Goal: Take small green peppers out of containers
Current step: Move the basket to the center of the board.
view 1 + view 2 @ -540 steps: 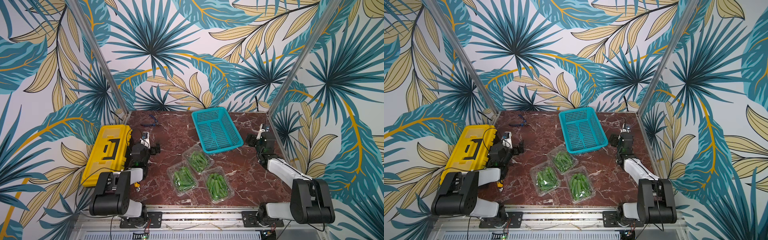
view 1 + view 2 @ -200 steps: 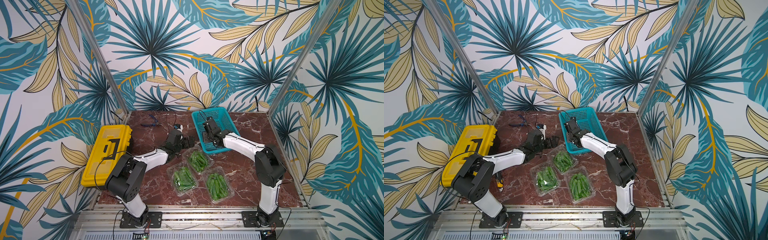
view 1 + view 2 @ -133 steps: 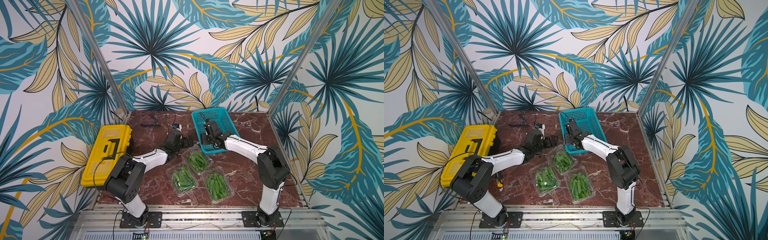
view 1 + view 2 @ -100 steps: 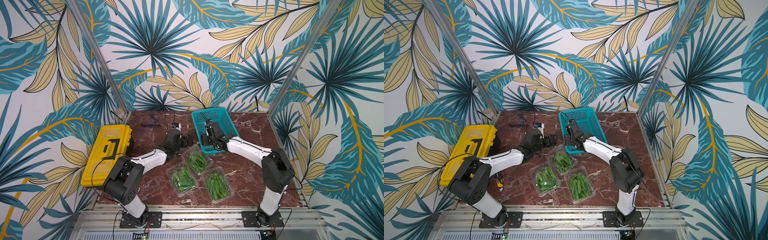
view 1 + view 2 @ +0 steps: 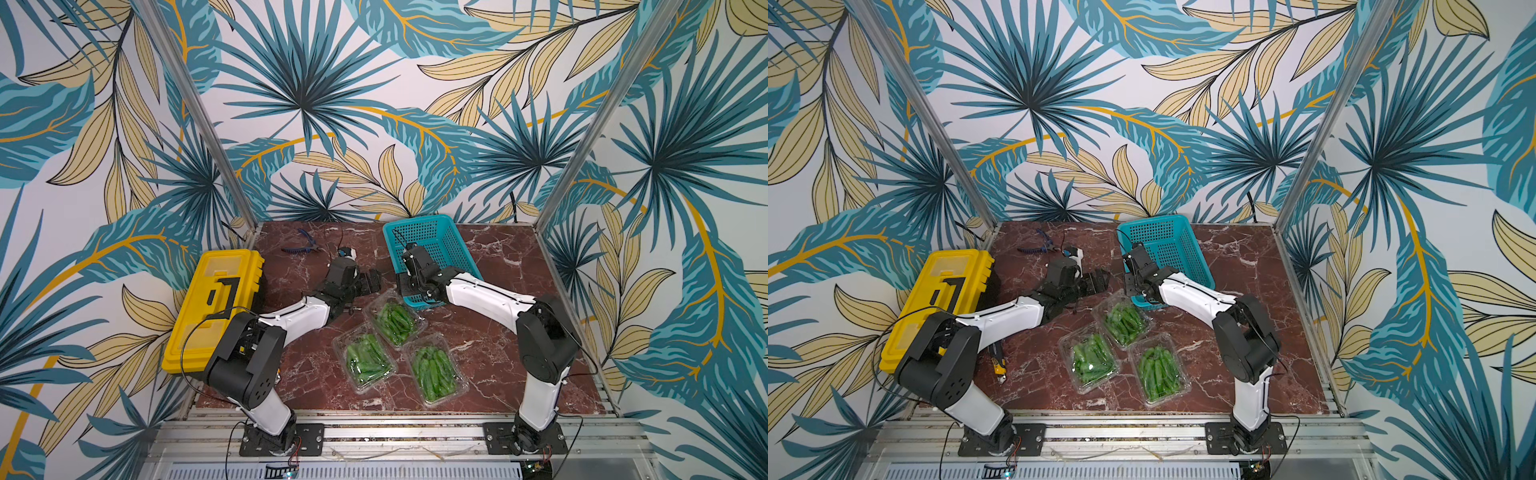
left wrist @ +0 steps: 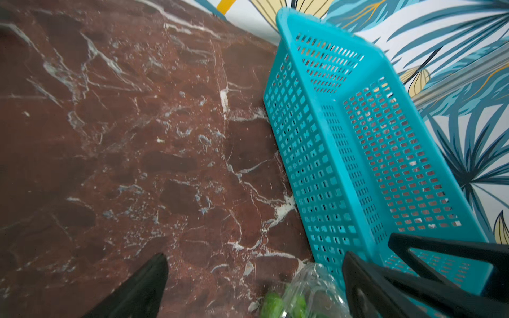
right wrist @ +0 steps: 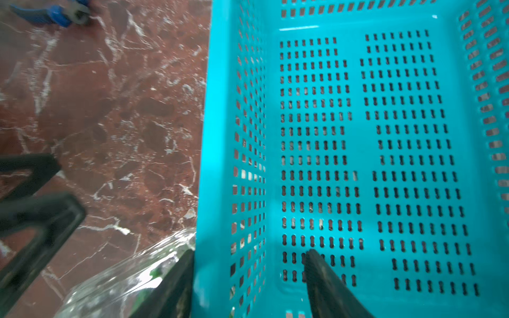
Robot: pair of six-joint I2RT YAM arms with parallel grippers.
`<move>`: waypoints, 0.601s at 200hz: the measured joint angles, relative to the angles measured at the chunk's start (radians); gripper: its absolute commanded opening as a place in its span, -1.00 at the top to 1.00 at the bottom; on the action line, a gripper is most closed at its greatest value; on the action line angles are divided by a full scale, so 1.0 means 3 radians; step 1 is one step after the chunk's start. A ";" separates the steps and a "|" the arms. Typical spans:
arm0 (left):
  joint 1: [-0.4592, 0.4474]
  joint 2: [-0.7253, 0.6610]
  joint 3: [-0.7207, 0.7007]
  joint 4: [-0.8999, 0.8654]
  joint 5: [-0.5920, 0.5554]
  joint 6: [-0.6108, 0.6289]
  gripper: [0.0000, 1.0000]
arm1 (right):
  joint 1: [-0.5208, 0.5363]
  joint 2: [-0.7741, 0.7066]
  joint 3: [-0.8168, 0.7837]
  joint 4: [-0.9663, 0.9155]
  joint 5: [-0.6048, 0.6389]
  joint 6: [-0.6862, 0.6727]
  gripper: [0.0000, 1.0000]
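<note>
At the near corner of the teal basket (image 5: 451, 243), on the side facing the yellow toolbox (image 5: 216, 307), I have my right hand (image 5: 415, 289) astride the basket's wall with its fingers apart. The right wrist view shows one finger (image 7: 173, 286) outside the wall and the other inside, over the perforated floor, and neither is plainly pressing on the plastic. Just off that same corner, toward the toolbox, my left hand (image 5: 370, 279) hangs above the table (image 5: 498, 266) with its fingers spread wide and nothing between them. The three clear containers (image 5: 392, 320) lie clustered on the table on the near side of the basket. The one closest to the basket has a corner just beside the basket's outer wall, next to my right hand's outer finger. The small green peppers (image 5: 368, 359) are all inside the containers, under the clear plastic. A pair of blue-handled pliers (image 5: 301, 245) lies beyond the left hand, about level with the basket's far end.
</note>
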 measured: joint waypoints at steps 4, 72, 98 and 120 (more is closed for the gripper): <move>-0.0004 -0.0004 0.0000 -0.0033 0.0013 0.0006 -0.99 | 0.0001 0.0018 0.0027 -0.0037 0.0025 0.0011 -0.25; -0.0038 -0.0079 0.0000 -0.0404 0.0384 0.0148 -0.99 | -0.0219 0.0052 0.0048 -0.0411 0.0446 0.0259 -0.26; -0.0081 -0.0079 0.0001 -0.0512 0.0524 0.0192 -0.99 | -0.0408 -0.0153 -0.0215 -0.0364 0.0515 0.0334 -0.27; -0.0094 -0.0079 0.0001 -0.0595 0.0651 0.0216 -0.99 | -0.0426 -0.0507 -0.0559 -0.0137 0.0493 0.0291 -0.27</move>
